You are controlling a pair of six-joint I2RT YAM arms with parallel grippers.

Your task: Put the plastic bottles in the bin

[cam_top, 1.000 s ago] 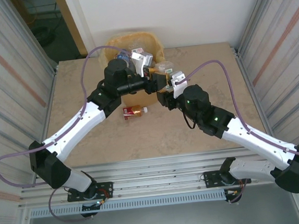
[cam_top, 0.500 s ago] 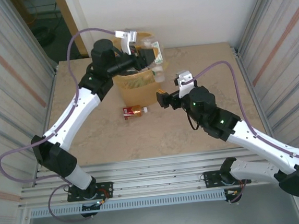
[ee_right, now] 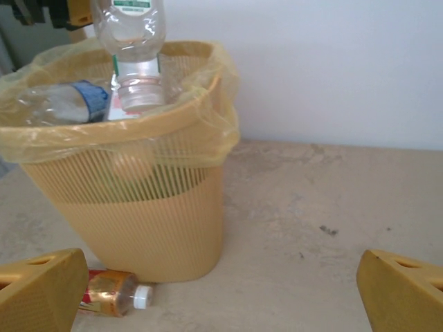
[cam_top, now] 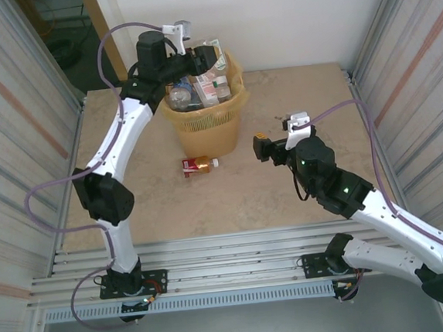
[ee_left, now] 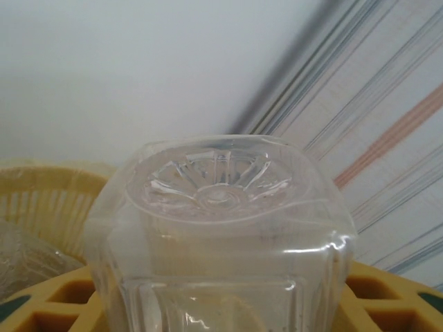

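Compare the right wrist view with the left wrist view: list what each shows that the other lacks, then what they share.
Right wrist view adds: a small red-labelled plastic bottle with a white cap lying on the beige table near the foot of the orange-yellow lattice plastic bin, and the right gripper open. Left wrist view adds: the star-moulded base of the clear plastic bottle, close up in the left gripper, plus a striped wall panel. Shared: that bottle, hanging neck-down at the bin's mouth, the bin's rim, and the white wall.
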